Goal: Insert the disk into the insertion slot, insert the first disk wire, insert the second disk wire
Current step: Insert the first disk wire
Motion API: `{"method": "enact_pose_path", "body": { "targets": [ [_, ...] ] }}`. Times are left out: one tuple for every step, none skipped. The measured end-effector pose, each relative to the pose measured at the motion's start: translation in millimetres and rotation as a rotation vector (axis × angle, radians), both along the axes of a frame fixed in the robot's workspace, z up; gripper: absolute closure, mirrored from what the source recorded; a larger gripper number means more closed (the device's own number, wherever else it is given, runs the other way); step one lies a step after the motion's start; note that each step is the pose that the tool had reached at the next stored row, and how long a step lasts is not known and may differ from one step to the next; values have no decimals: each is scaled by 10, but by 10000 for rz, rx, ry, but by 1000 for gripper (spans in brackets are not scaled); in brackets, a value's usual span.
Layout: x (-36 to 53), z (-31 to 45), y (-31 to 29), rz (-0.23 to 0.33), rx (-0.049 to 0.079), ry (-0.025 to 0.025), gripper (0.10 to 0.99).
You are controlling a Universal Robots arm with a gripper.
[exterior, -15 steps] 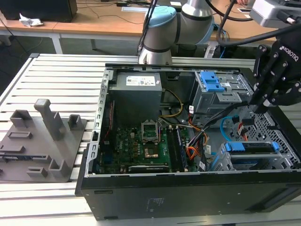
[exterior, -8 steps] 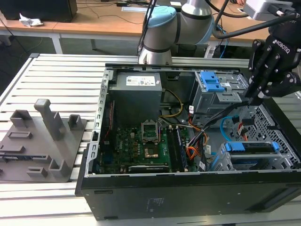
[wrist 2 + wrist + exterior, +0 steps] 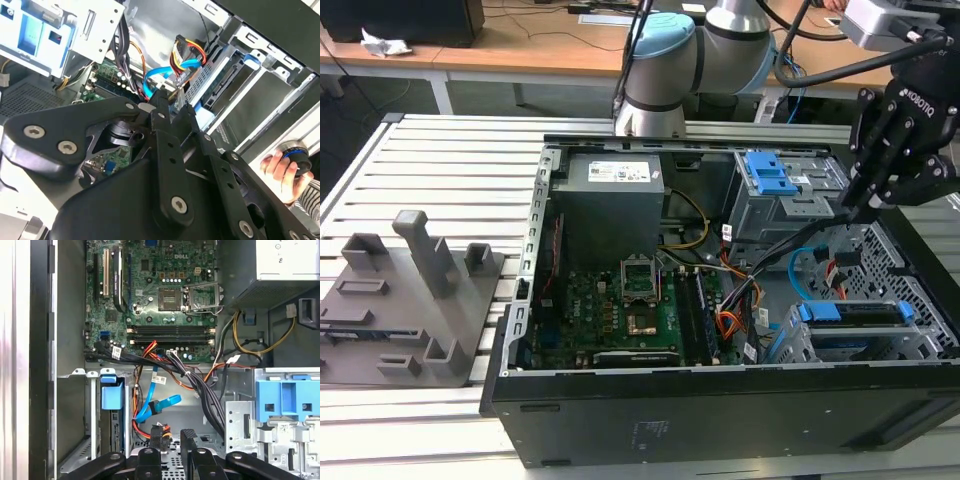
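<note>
1. Exterior view: the open computer case (image 3: 720,410) lies on the slatted counter (image 3: 420,160). The hand (image 3: 857,205) hangs over the drive end of the case, at the exterior view's right. Its tips are drawn close, and the dark linkage hides any gap there. The disk (image 3: 850,313) sits in the insertion slot (image 3: 840,345), with only its blue carrier edge and a dark strip showing. The second disk wire (image 3: 798,262) loops just beside the slot, its plug lost among other cables. The first disk wire (image 3: 728,325) shows as orange strands near the motherboard (image 3: 630,300), and its end is hidden.

2. Second wrist view: the hand's black linkage (image 3: 170,165) covers much of the scene. The light-blue second disk wire (image 3: 155,80) curls just past the tips. The first disk wire (image 3: 187,50) lies beyond it, its plug half covered. A person's fingers (image 3: 274,167) hold a round dark object, partly cut off.

3. First wrist view: the hand (image 3: 171,440) is narrow. A slim gap shows perforated metal through it, and nothing is between the tips. The disk's blue carrier (image 3: 111,396) is seen end-on. The orange-red strands pass behind one tip, so their plug is hard to make out.
</note>
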State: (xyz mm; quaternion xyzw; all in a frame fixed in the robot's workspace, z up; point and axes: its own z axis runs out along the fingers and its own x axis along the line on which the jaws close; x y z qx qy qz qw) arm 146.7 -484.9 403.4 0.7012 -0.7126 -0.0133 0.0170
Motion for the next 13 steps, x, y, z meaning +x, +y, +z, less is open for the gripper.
{"method": "enact_pose_path", "body": {
  "targets": [
    [17,-13,0,1,-3,0,784],
    [31,-26,0,1,-6,2,784],
    [39,-41,0,1,-10,1,784],
    [39,-54,0,-1,-30,1,784],
    [38,-67,0,-15,-80,1,784],
    [38,-78,0,-156,-177,1,784],
    [39,-87,0,-364,-217,0,784],
    [39,-96,0,-558,-239,1,784],
    [39,-106,0,-733,-259,2,784],
    [39,-122,0,-770,-263,2,784],
    [40,-142,0,-779,-265,2,784],
    [41,-177,0,-789,-266,2,784],
    [41,-208,-1,-796,-267,2,784]
  ]
}}
